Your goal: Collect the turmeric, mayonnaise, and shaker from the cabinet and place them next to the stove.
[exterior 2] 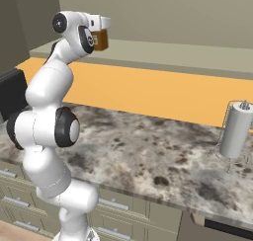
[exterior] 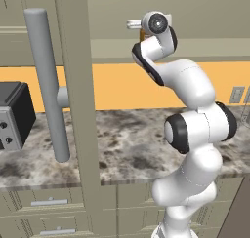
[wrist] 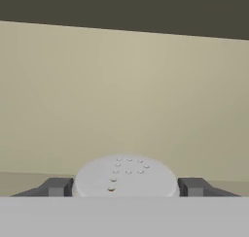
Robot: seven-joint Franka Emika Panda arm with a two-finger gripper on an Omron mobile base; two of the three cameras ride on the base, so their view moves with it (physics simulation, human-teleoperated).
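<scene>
At the bottom centre of the hand view we see the white lid of the turmeric jar, dotted with small holes, sitting between our two dark fingertips, which stand just beside its edges; we cannot tell whether our gripper is clamped on it. In the upper left of the right base view the amber jar sits at the hand, on the cabinet shelf. Further right, a paper-towel holder stands on the marble counter
</scene>
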